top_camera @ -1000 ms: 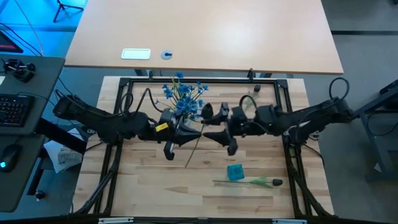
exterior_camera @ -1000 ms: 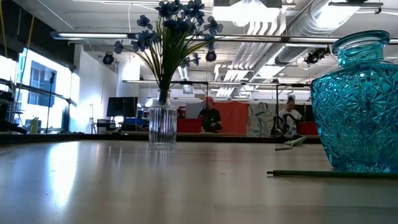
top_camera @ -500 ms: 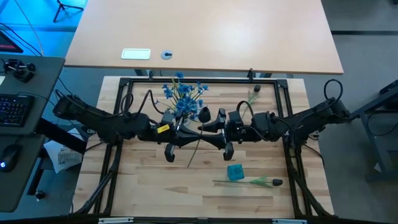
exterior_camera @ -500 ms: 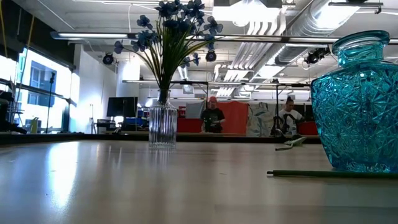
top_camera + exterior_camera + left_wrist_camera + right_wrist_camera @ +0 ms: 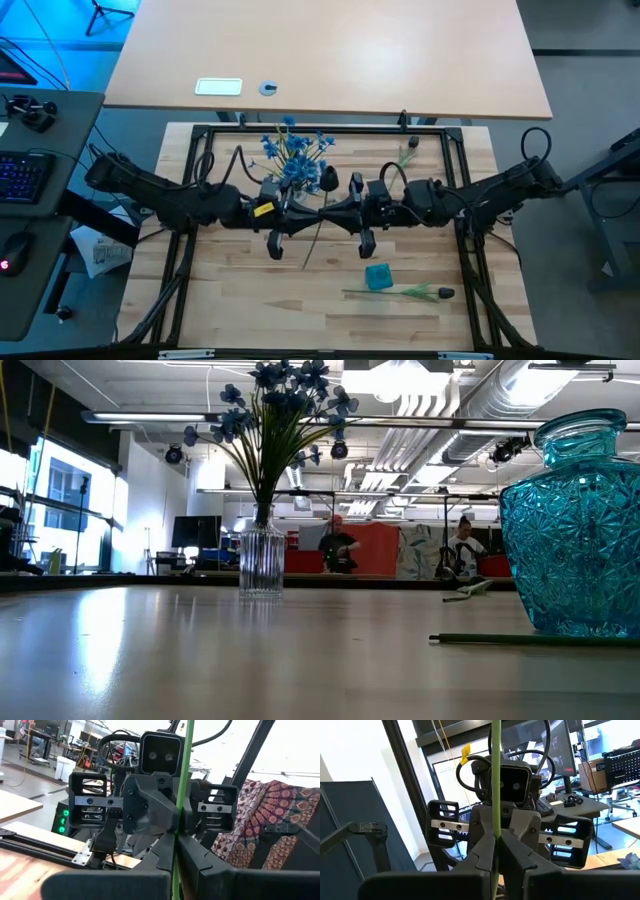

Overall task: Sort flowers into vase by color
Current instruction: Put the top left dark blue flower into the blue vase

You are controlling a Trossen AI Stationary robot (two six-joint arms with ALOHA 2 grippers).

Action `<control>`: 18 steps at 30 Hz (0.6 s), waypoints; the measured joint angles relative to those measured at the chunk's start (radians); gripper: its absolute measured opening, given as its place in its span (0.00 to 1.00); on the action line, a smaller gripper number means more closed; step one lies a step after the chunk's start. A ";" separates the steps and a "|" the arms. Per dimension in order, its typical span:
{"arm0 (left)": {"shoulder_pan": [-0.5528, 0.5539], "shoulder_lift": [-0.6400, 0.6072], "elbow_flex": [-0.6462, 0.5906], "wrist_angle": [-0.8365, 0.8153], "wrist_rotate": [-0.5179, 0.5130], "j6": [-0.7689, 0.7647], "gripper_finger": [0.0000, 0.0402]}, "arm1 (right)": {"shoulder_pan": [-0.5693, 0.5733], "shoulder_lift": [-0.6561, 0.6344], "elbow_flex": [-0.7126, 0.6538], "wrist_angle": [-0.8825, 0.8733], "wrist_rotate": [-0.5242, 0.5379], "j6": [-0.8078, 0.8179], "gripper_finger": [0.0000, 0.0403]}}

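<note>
1. High view shows the left end effector [image 5: 296, 213] and the right end effector [image 5: 338, 213] meeting nose to nose over the middle of the table [image 5: 250, 290], with one dark-budded flower [image 5: 318, 205] held between them.

2. Both wrist views show each end effector closed tight on the flower's thin green stalk [image 5: 181, 795], the two sets of fingertips facing each other and gripping the same short stretch. The bud sits just beyond the right end effector on its far side; the stalk's free end trails toward the near table edge.

3. Handling judgement: the stalk looks light, thin and smooth. It is likely to bend under side load and may slip or twist in a narrow pinch. A hold near mid-stalk, clear of the bud, appears soundest.

4. The clear vase [image 5: 261, 563] of blue flowers [image 5: 292, 150] stands just behind the left end effector. The teal vase [image 5: 378, 276] lies in front of the right end effector, nearer the table edge, with another dark flower [image 5: 405, 292] lying beside it.

5. Risk: two grips on one stalk could kink it if the arms pull apart unevenly.
</note>
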 joint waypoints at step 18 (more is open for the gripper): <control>0.001 -0.184 -0.014 -0.655 -0.380 -0.150 0.41 | 0.107 -0.313 0.002 -0.694 0.126 0.040 0.00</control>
